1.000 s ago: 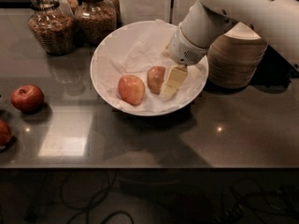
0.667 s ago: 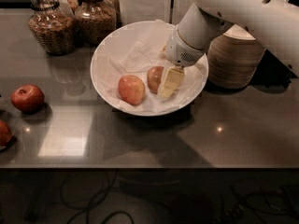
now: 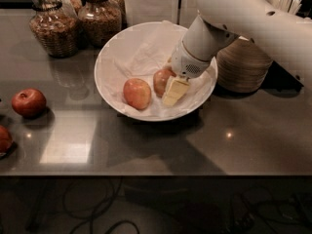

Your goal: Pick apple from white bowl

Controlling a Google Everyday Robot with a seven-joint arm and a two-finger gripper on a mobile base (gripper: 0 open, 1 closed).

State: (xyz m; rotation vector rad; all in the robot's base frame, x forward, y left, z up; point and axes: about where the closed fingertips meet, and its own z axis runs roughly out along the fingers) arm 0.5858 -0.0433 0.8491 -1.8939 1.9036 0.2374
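The white bowl point(image 3: 109, 77), lined with crumpled white paper, stands at the middle of the dark table. Two apples lie in it. The dull golden-brown apple point(image 3: 161, 81) with a reddish blush sits right of centre. A brighter pink-orange apple point(image 3: 137, 93) lies just to its left. My gripper point(image 3: 171, 89) reaches down into the bowl from the upper right on the white arm point(image 3: 243, 18). It rests against the right side of the golden-brown apple, and its far side is hidden behind the apple and the wrist.
Two dark red apples point(image 3: 29, 102) point(image 3: 4, 139) lie on the table at the left. Two glass jars point(image 3: 48, 28) point(image 3: 100, 14) stand behind the bowl. A stack of beige paper bowls point(image 3: 243, 65) stands right of the bowl, under the arm.
My gripper has shifted a little left and down, closer against the golden-brown apple. Both apples stay where they were.
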